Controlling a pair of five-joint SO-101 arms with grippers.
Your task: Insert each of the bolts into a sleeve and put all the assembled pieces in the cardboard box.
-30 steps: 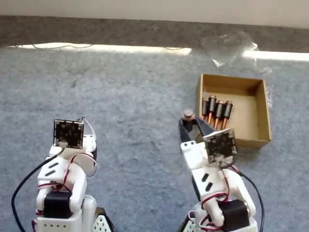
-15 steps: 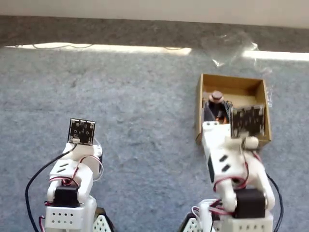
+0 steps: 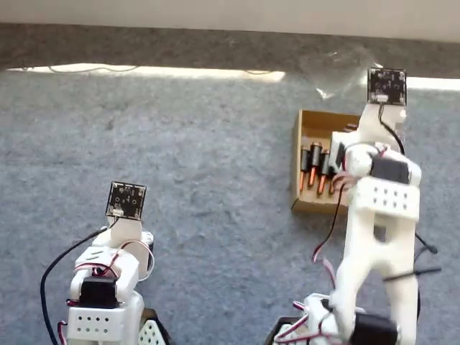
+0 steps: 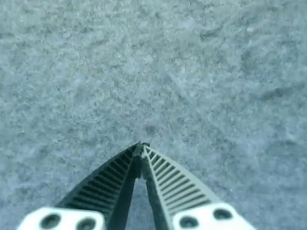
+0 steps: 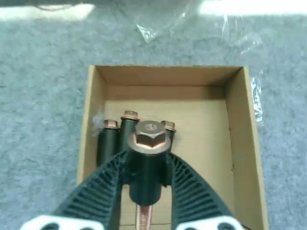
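My right gripper (image 5: pixel 147 160) is shut on an assembled piece (image 5: pixel 146 175), a black sleeve with a copper bolt through it. It hangs above the open cardboard box (image 5: pixel 165 73). Below it, more assembled pieces (image 5: pixel 109 140) lie side by side on the box floor, against one side wall. From above, the right arm (image 3: pixel 381 194) stretches over the box (image 3: pixel 296 144) and covers much of it; sleeved bolts (image 3: pixel 316 164) show beside it. My left gripper (image 4: pixel 142 146) is shut with nothing in it, low over bare grey carpet, on the arm (image 3: pixel 108 266) at the near left.
A crumpled clear plastic bag (image 3: pixel 341 68) lies just beyond the box, also seen past the far wall (image 5: pixel 163 21). Grey carpet (image 3: pixel 201 158) covers the table between the arms. A pale strip (image 3: pixel 144 70) runs along the far edge.
The right arm has swung from the carpet beside the box to above it, carrying the assembled piece. The left arm has come down to just above the carpet.
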